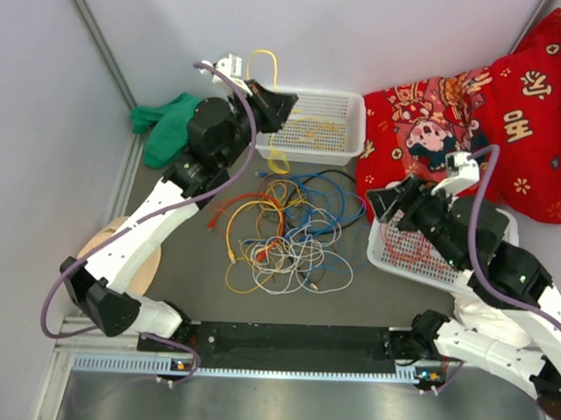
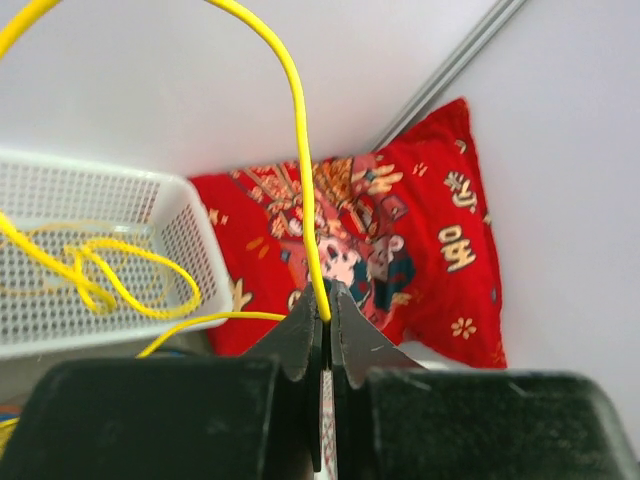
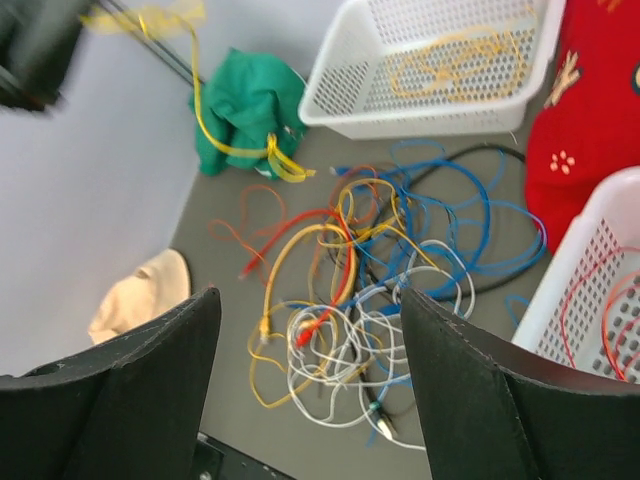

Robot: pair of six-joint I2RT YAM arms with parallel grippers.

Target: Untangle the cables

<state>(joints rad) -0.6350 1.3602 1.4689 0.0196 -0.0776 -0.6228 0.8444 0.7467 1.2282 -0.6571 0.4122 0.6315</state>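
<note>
Above the far basket [image 1: 353, 130], the left claw [image 2: 327, 300] pinches a yellow cable [image 2: 297, 130] whose tail hangs past the rim near the tangle [image 1: 284, 238] on the tabletop [image 1: 195, 290]. It may snag there or slip free; the right claw [image 3: 308, 300] gapes empty.

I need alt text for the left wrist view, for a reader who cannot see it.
The left gripper, its black fingers shut, pinches a yellow cable that rises and arcs to the left. At left, a white mesh basket holds loose yellow loops; to the right of it lies a red printed cushion.
</note>
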